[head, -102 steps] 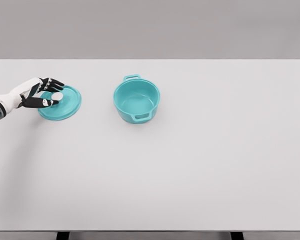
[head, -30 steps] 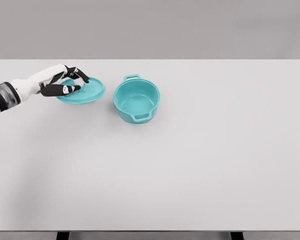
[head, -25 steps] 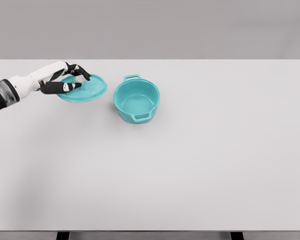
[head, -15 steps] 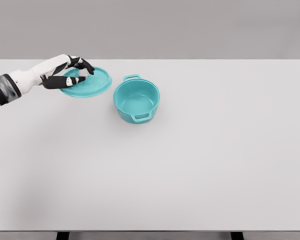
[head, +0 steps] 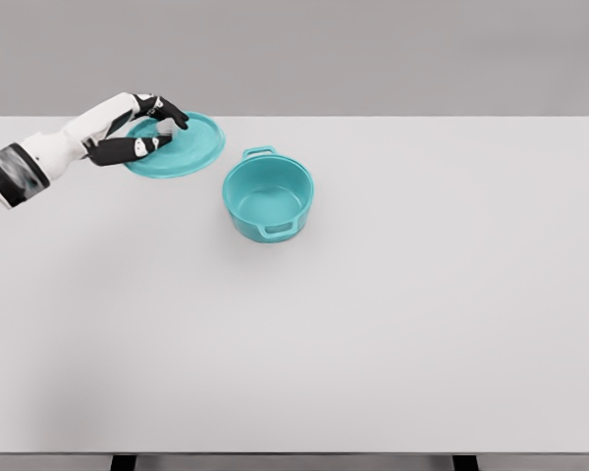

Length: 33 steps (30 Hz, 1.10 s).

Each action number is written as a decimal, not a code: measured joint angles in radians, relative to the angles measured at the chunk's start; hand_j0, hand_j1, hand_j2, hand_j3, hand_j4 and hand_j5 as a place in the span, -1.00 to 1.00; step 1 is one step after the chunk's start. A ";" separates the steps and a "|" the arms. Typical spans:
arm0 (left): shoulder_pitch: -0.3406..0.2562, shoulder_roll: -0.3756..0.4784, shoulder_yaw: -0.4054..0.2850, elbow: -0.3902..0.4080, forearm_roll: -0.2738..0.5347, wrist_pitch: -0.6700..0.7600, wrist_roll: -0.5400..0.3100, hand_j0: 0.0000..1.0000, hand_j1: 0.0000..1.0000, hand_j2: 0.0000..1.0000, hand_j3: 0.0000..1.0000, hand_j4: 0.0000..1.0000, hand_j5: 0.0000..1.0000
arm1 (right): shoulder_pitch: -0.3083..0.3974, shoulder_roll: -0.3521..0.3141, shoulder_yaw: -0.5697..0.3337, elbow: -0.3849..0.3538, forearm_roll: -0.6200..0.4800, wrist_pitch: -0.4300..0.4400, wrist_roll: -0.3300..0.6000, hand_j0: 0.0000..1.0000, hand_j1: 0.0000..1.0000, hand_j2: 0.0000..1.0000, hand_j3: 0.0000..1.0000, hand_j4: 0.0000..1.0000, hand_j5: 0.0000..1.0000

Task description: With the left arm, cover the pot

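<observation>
A teal pot [head: 268, 198] with two side handles stands open on the white table [head: 393, 294], left of the middle. Its round teal lid [head: 185, 146] hangs in the air to the upper left of the pot, a little tilted. My left hand [head: 149, 130] is shut on the lid's knob, which the fingers mostly hide. The white left arm [head: 39, 155] reaches in from the picture's left edge. A gap separates the lid's right rim from the pot's far handle [head: 258, 152]. No right arm shows.
My left hand has lifted the lid off the table and carried it up and to the right, closer to the pot. The pot has stayed put.
</observation>
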 measured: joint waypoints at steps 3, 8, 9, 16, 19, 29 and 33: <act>0.015 -0.023 0.009 0.000 -0.020 -0.001 0.020 0.00 0.00 0.00 0.00 0.00 0.00 | 0.000 0.000 0.000 0.000 0.000 0.000 0.000 1.00 1.00 1.00 1.00 1.00 1.00; 0.051 -0.066 0.038 -0.009 -0.072 -0.015 0.036 0.00 0.00 0.00 0.00 0.00 0.00 | 0.000 0.000 0.000 0.000 0.000 0.000 0.000 1.00 1.00 1.00 1.00 1.00 1.00; 0.052 -0.070 0.040 -0.012 -0.077 -0.016 0.037 0.00 0.00 0.00 0.00 0.00 0.00 | 0.000 0.000 0.000 0.000 0.000 0.000 0.000 1.00 1.00 1.00 1.00 1.00 1.00; 0.064 -0.096 0.050 -0.003 -0.101 -0.017 0.039 0.00 0.00 0.00 0.00 0.00 0.00 | 0.000 0.000 0.000 0.000 0.000 0.000 0.000 1.00 1.00 1.00 1.00 1.00 1.00; 0.071 -0.112 0.068 0.022 -0.126 -0.018 0.039 0.00 0.00 0.00 0.00 0.00 0.00 | 0.000 0.000 0.000 0.000 0.000 0.000 0.000 1.00 1.00 1.00 1.00 1.00 1.00; 0.107 -0.157 0.114 0.026 -0.197 -0.019 0.039 0.00 0.00 0.00 0.00 0.00 0.00 | 0.000 0.000 0.000 0.000 0.000 0.000 0.000 1.00 1.00 1.00 1.00 1.00 1.00; 0.117 -0.176 0.123 0.003 -0.231 -0.019 0.040 0.00 0.00 0.00 0.00 0.00 0.00 | 0.000 0.000 0.000 0.000 0.000 0.000 0.000 1.00 1.00 1.00 1.00 1.00 1.00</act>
